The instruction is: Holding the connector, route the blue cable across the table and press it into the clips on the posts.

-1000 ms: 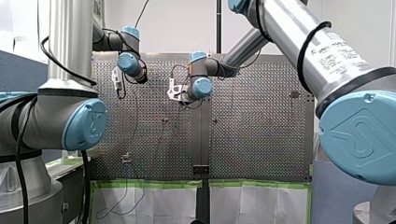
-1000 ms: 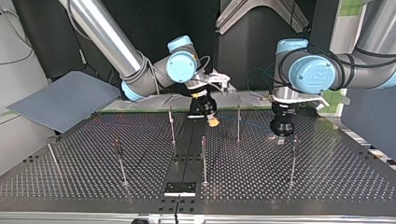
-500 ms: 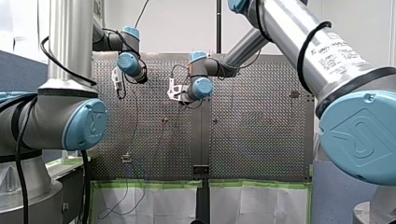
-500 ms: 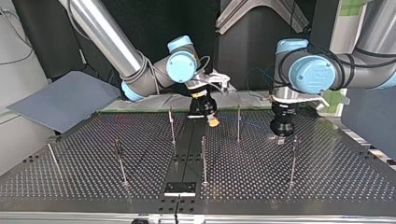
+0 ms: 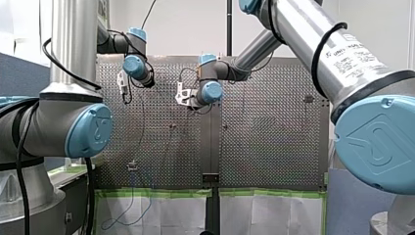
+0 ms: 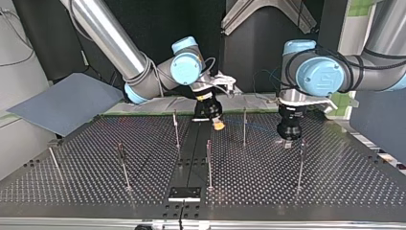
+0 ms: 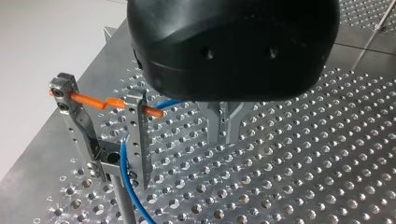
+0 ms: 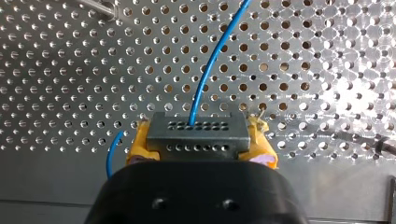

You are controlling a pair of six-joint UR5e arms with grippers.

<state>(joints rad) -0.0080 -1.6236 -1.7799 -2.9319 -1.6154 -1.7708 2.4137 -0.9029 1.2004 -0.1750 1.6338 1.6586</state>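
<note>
My right gripper (image 8: 201, 140) is shut on a grey connector block (image 8: 197, 132), one yellow pad on each side. The blue cable (image 8: 212, 65) leaves the block and runs ahead over the perforated table (image 8: 70, 70). In the top view this gripper (image 6: 218, 125) hangs low at the table's far middle, between two thin posts (image 6: 176, 129). My left gripper (image 7: 225, 135) points down with its metal fingers together. The blue cable (image 7: 126, 177) comes out from under its body and curves down past a metal clip post (image 7: 137, 135). Whether the cable lies between the fingers is hidden. In the top view this gripper (image 6: 288, 140) is at the far right.
Several thin posts (image 6: 208, 163) stand across the table. An orange rod (image 7: 88, 100) spans two metal uprights beside my left gripper. A black plate (image 6: 184, 193) lies at the top view's near edge, a blue-grey board (image 6: 67, 103) at its left. Slack cable (image 5: 132, 200) hangs over the front view's near edge.
</note>
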